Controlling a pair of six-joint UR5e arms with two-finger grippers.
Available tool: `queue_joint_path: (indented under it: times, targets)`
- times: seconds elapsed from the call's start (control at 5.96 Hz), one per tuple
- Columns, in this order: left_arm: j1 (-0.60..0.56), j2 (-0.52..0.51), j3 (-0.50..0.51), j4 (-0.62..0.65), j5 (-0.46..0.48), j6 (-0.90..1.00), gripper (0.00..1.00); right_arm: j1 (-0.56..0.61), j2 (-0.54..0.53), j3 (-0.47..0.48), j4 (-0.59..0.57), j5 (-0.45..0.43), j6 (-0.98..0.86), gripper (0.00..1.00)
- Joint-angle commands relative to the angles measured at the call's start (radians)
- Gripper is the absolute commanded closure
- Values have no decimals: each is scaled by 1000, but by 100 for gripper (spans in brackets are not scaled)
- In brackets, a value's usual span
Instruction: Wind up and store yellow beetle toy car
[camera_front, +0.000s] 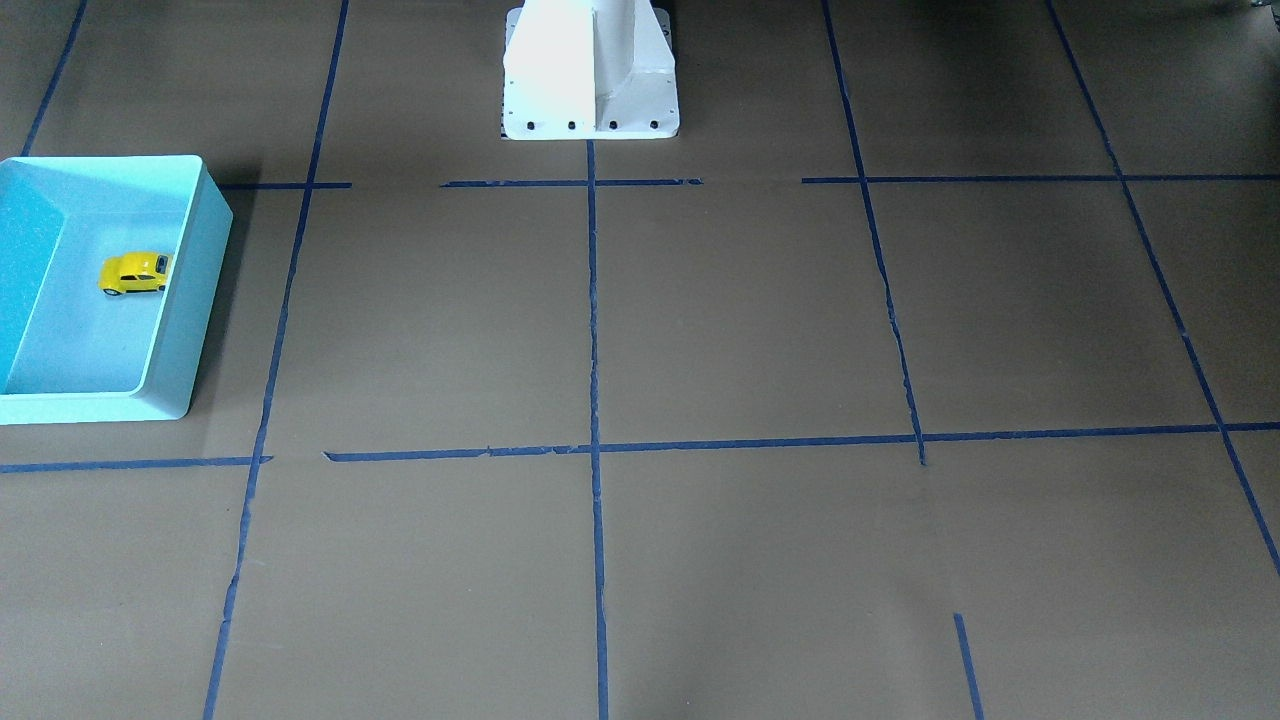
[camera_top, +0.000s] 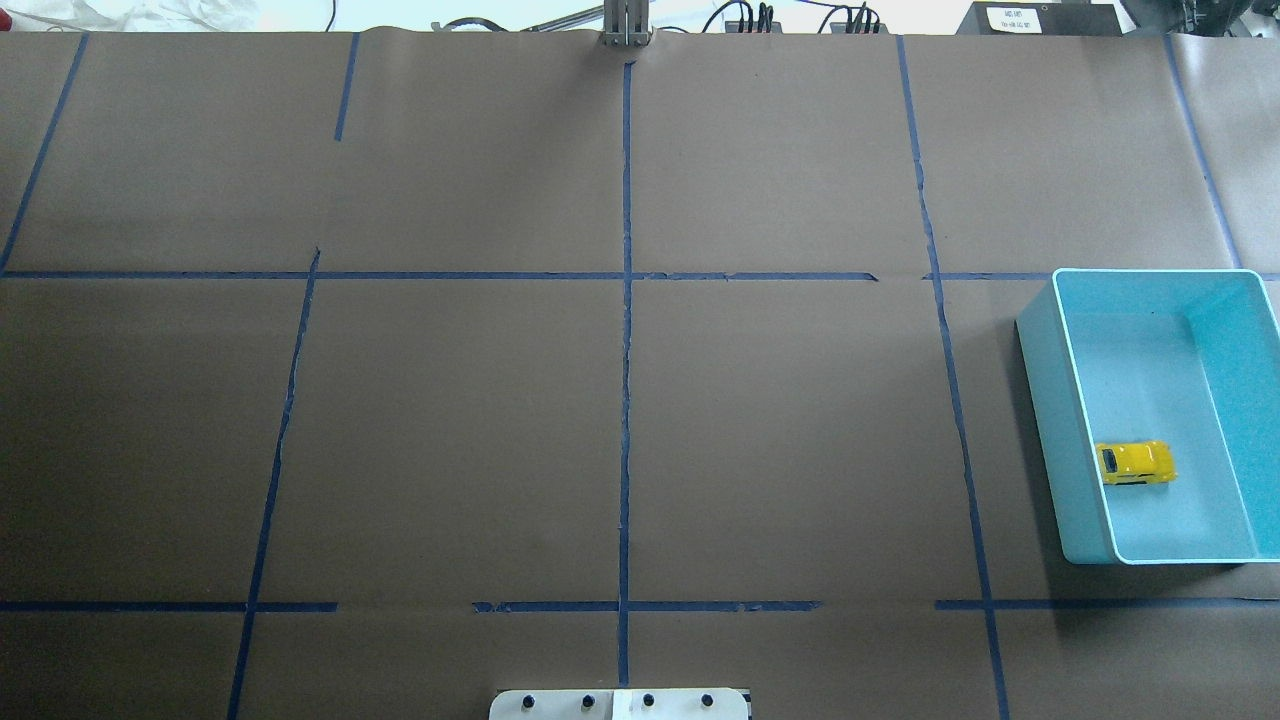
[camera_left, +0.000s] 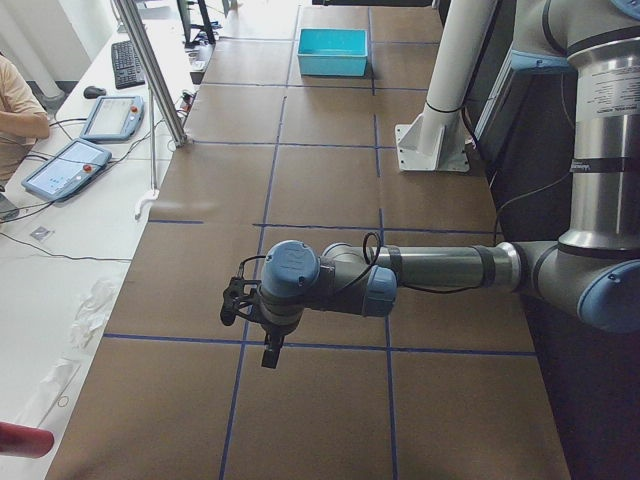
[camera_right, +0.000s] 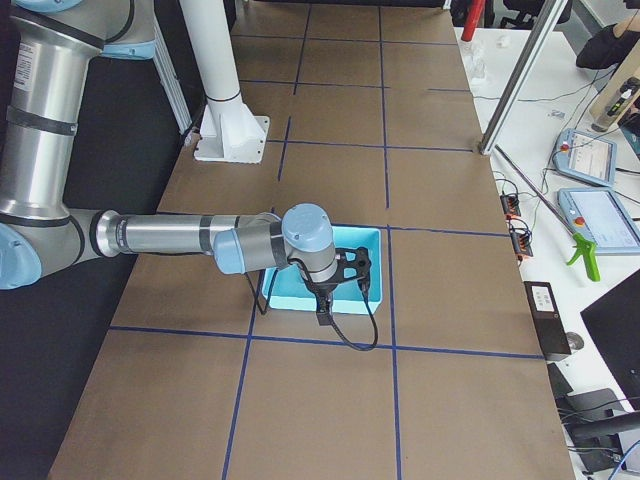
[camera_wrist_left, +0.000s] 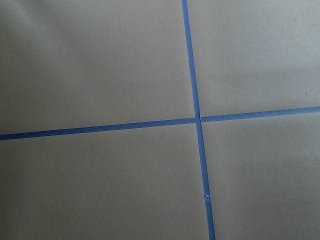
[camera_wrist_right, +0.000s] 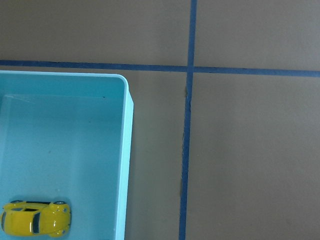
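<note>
Car (camera_front: 134, 273) is noted inside bin (camera_front: 215, 215), off to one side of right tool (camera_right: 352, 268), near one wall. Grip of right tool and left tool (camera_left: 233, 300) is open. Judged stored; any retreat should be made straight up, clear of the rim.

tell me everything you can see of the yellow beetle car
The yellow beetle toy car is tiny, glossy bright yellow and rounded, with dark windows and small black wheels; it looks like painted metal or plastic. It stands upright on its wheels on the floor of the turquoise bin, crosswise, close to the bin's long wall nearest the table's middle. Only the bin floor appears to touch it.
</note>
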Motion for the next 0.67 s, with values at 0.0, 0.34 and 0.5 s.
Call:
queue_joint_path:
  times: [0.0, 0.34, 0.5]
  targets:
    - [2, -4, 1, 0, -1, -1, 0, 15, -6, -14, -42, -39, -2, 0]
    - [2, -4, -1, 0, -1, -1, 0, 6, 70, -18, -158, -60, -13, 0]
    - [2, -4, -1, 0, -1, -3, 0, 9, 74, -26, -159, -60, -62, 0]
